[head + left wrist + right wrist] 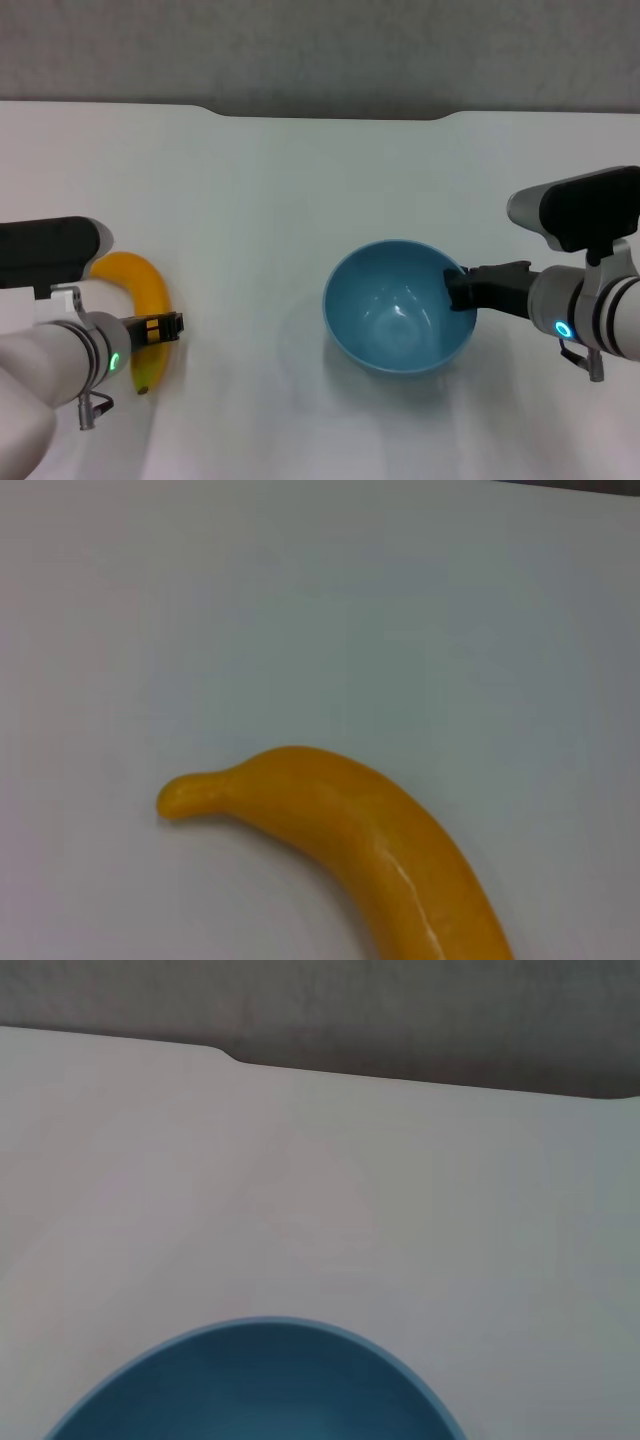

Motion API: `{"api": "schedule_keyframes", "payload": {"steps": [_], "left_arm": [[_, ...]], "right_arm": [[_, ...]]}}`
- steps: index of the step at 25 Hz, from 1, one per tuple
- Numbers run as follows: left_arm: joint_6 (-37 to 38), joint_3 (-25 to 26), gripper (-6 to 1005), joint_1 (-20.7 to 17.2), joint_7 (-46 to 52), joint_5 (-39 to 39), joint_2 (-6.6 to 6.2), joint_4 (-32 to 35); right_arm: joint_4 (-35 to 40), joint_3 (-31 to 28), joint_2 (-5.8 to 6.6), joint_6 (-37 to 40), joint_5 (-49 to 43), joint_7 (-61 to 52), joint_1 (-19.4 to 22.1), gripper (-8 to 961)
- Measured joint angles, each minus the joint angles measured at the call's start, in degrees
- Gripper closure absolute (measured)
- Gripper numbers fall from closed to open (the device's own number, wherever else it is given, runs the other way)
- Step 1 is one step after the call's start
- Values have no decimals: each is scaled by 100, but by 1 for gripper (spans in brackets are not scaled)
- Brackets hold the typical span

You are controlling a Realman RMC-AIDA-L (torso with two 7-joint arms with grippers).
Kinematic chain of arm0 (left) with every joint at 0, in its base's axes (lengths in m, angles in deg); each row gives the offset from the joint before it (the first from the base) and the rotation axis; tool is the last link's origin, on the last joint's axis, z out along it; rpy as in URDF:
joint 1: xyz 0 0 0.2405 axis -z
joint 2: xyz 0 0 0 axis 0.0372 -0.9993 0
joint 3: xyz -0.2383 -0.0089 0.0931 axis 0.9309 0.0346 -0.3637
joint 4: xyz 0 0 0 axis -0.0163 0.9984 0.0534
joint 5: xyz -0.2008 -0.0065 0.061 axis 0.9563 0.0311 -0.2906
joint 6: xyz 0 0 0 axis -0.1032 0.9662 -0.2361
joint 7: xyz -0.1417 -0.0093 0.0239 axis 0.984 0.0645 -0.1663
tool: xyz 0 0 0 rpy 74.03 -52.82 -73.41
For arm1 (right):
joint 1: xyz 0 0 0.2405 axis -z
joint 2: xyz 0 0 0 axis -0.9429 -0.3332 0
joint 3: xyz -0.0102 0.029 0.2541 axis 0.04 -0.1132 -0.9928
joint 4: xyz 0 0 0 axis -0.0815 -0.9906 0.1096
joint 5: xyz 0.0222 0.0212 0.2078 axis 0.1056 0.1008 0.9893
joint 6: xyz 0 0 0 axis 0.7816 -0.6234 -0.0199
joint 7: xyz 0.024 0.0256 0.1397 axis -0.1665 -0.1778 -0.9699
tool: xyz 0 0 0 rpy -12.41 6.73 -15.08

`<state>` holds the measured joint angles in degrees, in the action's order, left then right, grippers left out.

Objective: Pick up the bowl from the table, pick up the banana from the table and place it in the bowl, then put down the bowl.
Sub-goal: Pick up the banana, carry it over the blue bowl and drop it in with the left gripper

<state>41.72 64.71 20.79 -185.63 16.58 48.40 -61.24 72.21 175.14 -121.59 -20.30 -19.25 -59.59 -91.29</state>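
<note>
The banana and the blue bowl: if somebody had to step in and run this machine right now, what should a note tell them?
Right gripper: at the bowl's right rim, fingers over the edge, apparently gripping it. The bowl looks tilted, possibly just lifted; it holds nothing.
Left gripper: right at the banana, around its middle; whether it grips cannot be told.
Banana: lying on the table, on the robot's left, well apart from the bowl.
Done: bowl taken by the rim, it seems.
Left: grasp the banana, lift it, place it in the bowl, then set the bowl down.
</note>
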Motion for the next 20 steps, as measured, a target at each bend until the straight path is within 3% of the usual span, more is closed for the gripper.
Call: {"api": "schedule_keyframes", "payload": {"steps": [7,16,18,20], "left_arm": [[-55,-1,500,-255,-133,-10,-24,-413],[-827,-47,499,-1358,-492,-284,-33,-1814],[-944,-58,499,-1444,-507,-287,-33,-1898],[-1502,-90,499,-1806,-546,-288,-42,-2228]], "right_arm": [[-14,0,0,31,0,0,63,910],[-36,0,0,62,0,7,80,909],[-40,0,0,66,0,13,74,910],[-44,7,0,75,0,18,53,910]]}}
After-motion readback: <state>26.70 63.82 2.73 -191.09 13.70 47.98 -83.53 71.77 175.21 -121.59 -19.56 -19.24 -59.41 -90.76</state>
